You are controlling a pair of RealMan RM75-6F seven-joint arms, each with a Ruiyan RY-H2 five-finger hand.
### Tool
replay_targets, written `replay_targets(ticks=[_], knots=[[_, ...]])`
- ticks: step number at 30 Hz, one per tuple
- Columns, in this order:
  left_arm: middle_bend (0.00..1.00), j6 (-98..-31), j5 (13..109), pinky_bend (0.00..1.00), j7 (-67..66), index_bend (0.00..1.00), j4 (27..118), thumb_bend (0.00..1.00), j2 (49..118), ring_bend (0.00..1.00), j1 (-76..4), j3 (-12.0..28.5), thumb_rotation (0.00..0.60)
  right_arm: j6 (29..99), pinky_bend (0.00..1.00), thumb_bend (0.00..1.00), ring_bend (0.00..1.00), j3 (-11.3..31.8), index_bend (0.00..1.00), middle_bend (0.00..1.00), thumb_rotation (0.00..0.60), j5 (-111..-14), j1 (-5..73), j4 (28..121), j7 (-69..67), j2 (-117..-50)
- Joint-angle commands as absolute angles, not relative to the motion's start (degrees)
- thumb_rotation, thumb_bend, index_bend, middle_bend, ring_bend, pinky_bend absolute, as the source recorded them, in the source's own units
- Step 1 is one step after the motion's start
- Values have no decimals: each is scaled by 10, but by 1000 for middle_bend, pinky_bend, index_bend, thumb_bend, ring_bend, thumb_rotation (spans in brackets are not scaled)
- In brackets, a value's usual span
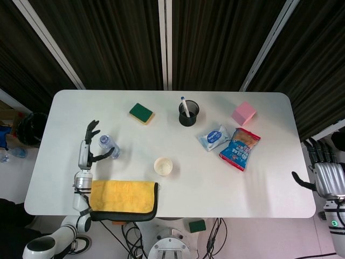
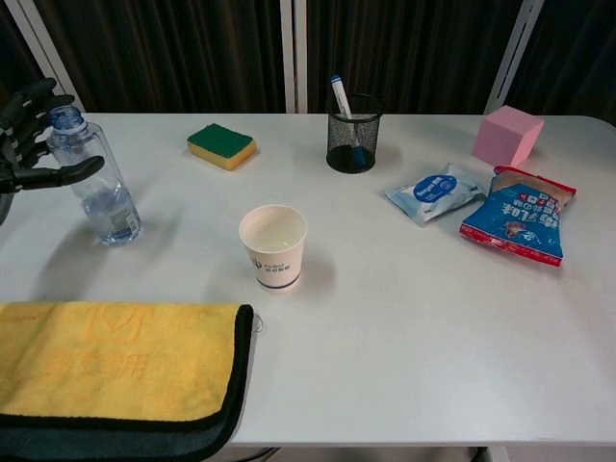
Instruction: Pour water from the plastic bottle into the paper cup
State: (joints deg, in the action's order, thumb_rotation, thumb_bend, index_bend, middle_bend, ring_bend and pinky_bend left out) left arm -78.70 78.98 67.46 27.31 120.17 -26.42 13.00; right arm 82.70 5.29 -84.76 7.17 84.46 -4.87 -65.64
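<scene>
Chest view: the left hand (image 2: 27, 135) is shown spread, empty, beside the upright plastic bottle (image 2: 96, 180); the paper cup (image 2: 273, 246) stands farther right.

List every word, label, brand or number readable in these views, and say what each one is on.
None can be read with confidence.
Paper cup: small dark print near the base, too small.
Blue snack bag: large white characters, blurred.
Wet-wipe pack: round blue label, blurred.
Yellow towel: faint tone-on-tone logo, illegible.
Plastic bottle: no label visible.

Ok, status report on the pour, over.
Left hand open beside bottle, right hand off-table. Bottle upright, cup upright. Nothing between them.
</scene>
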Motion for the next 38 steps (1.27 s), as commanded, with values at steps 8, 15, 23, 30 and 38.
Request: replay_targets(ticks=[8, 15, 23, 30, 38], knots=[[55, -922, 825, 165, 621, 0, 430, 134, 1111, 29, -125, 67, 600, 837, 0, 239, 0, 51, 0, 0, 541, -855, 68, 845, -56, -655], [72, -958, 864, 166, 435, 35, 550, 135, 976, 30, -73, 13, 600, 842, 0, 235, 0, 43, 0, 0, 541, -865, 64, 841, -59, -656], [120, -921, 892, 166, 14, 99, 710, 115, 805, 30, -71, -30, 564, 822, 0, 193, 0, 17, 0, 0, 542, -885, 63, 831, -40, -655], [95, -885, 857, 159, -146, 75, 863, 93, 717, 29, -66, -28, 411, 810, 0, 191, 0, 4, 0, 0, 540, -879, 58, 820, 7, -669], [69, -859, 845, 141, -207, 45, 914, 91, 686, 16, -66, -30, 313, 821, 0, 190, 0, 5, 0, 0, 543, -884, 54, 799, 14, -686]])
